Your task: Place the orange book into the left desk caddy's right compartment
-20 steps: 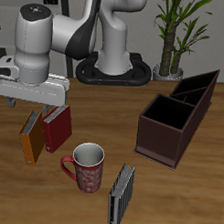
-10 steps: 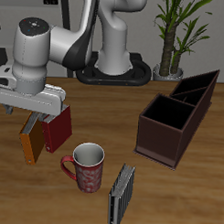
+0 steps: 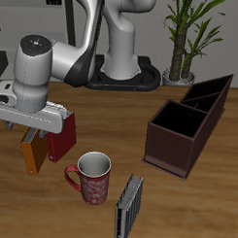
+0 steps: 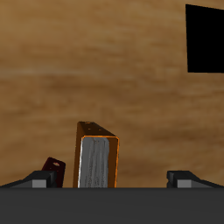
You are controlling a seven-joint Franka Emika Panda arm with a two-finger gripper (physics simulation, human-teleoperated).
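Observation:
The orange book point(image 3: 32, 153) stands upright on the table, close beside the red book point(image 3: 62, 140). My gripper point(image 3: 45, 130) is open, just above the two books, its fingers reaching down around the orange one's top. In the wrist view the orange book point(image 4: 96, 157) shows its pale page edges between my fingertips point(image 4: 35, 181), nearer one of them than the other; my gripper point(image 4: 112, 179) touches nothing. The left desk caddy point(image 3: 175, 142), a dark maroon box with several bins, stands across the table.
A red patterned mug point(image 3: 91, 177) stands near the books. A dark grey book point(image 3: 130, 205) stands at the front edge. The caddy's taller part is at its rear, with a potted plant point(image 3: 182, 36) farther back. The red book's corner point(image 4: 54, 168) shows beside the orange one.
My gripper has come down over the books and moved slightly toward the table's front edge. The books, mug and caddy have not moved.

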